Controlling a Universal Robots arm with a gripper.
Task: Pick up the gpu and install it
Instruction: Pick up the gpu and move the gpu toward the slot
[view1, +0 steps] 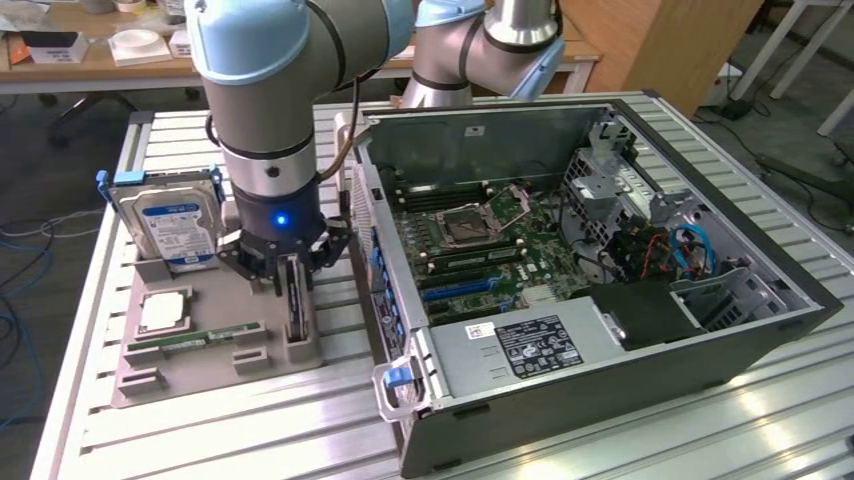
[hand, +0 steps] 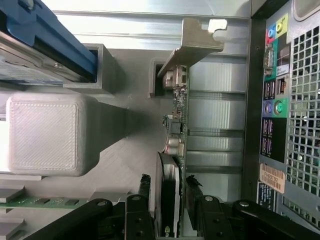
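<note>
Claw (hand: 168, 182), jaws apart, astride the on-edge gpu (hand: 178, 122) just beside the computer case (hand: 295, 100)

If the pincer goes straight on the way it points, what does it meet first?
Likely the gpu: it stands on edge in the grey holder, between the fingers of the open pincer. They look set to pass either side, so the holder's base may come first; depth is unclear.

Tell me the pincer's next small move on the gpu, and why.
Probably close the pincer on the gpu: it is open and straddles the card, which stands on edge in the gray holder.
</note>
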